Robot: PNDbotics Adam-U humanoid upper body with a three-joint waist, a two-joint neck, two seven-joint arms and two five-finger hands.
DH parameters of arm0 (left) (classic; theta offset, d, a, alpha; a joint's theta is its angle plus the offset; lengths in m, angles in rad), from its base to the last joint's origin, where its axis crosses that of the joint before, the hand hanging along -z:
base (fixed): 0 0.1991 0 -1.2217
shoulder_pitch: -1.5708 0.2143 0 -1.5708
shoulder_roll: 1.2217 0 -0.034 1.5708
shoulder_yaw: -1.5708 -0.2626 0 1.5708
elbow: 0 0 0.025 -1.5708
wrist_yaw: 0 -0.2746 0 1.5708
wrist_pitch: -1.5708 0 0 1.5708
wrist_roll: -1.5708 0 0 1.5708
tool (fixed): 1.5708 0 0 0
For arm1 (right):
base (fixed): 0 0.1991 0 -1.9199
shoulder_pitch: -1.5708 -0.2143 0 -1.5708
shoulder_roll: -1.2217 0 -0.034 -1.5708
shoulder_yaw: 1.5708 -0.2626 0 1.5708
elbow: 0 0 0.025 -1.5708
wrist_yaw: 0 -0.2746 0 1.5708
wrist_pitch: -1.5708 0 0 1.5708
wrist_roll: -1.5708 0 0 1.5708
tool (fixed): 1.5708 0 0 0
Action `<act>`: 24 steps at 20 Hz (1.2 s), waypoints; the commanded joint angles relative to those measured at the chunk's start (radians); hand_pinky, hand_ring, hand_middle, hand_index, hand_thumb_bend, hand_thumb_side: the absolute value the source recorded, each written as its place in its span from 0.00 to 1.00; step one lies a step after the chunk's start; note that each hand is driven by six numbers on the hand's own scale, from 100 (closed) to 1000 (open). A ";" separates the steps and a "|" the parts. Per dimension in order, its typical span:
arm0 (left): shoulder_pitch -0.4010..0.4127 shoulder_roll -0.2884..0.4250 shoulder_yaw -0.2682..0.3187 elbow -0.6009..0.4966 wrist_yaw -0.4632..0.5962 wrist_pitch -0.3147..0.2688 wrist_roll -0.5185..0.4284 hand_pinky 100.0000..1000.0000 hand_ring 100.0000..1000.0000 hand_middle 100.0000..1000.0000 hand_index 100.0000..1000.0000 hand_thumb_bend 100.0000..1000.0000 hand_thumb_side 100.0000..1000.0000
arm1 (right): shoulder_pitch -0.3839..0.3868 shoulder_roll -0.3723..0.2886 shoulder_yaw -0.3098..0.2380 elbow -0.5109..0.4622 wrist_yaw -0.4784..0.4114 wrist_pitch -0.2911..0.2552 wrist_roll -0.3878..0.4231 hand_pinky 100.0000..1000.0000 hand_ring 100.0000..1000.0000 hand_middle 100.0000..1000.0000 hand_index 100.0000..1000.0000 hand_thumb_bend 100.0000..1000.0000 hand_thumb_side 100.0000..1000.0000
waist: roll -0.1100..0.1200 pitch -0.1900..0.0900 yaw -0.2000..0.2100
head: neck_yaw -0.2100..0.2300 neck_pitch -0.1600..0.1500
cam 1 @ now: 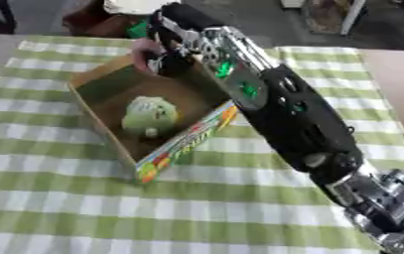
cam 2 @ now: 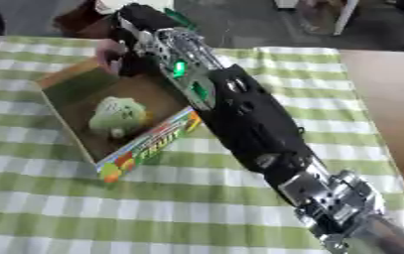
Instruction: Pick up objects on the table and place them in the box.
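An open cardboard box with a colourful printed side lies on the checked cloth. Inside it sits a pale green, leafy-looking object. My right arm reaches from the lower right across the box's right wall up to its far corner. There my right hand hangs over the rim with its fingers curled round a small pink object. The picture is blurred, so the pink object's shape is unclear. My left hand shows in no view.
A green-and-white checked cloth covers the table. A bare brown tabletop shows at the right. Dark clutter and furniture legs stand beyond the table's far edge.
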 commanded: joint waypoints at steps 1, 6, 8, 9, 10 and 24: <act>-0.008 0.012 0.001 -0.010 0.006 -0.001 -0.003 0.49 0.57 0.63 0.72 0.00 0.86 | -0.027 0.004 -0.009 0.060 0.058 -0.019 -0.016 0.67 0.68 0.39 0.68 0.00 0.11 | 0.008 -0.018 0.002 | -0.004 -0.012; -0.008 0.011 0.001 -0.010 0.006 -0.001 -0.003 0.49 0.57 0.63 0.72 0.00 0.86 | -0.024 0.018 -0.023 0.108 0.124 -0.083 0.043 0.71 0.77 0.54 0.81 0.00 0.08 | 0.008 -0.016 0.000 | -0.002 -0.012; -0.008 0.010 0.001 -0.009 0.005 -0.001 -0.003 0.49 0.57 0.63 0.72 0.00 0.86 | -0.024 0.021 -0.029 0.116 0.125 -0.106 0.078 0.73 0.83 0.64 0.87 0.00 0.06 | 0.008 -0.016 -0.001 | -0.003 -0.012; -0.007 0.011 0.002 -0.009 0.005 -0.001 -0.003 0.49 0.57 0.63 0.71 0.00 0.86 | -0.024 0.021 -0.032 0.119 0.123 -0.112 0.096 0.75 0.86 0.70 0.89 0.00 0.05 | 0.008 -0.016 -0.001 | -0.002 -0.012; -0.007 0.011 0.002 -0.009 0.005 -0.001 -0.003 0.49 0.57 0.63 0.71 0.00 0.86 | -0.024 0.020 -0.035 0.119 0.122 -0.116 0.113 0.75 0.87 0.71 0.90 0.00 0.04 | 0.009 -0.016 -0.001 | -0.002 -0.011; -0.005 0.010 0.001 -0.008 0.006 0.000 -0.003 0.49 0.57 0.63 0.71 0.00 0.86 | -0.025 0.013 -0.046 0.081 0.157 -0.066 0.126 0.81 0.95 0.84 0.94 0.00 0.17 | 0.011 -0.018 -0.005 | -0.006 -0.012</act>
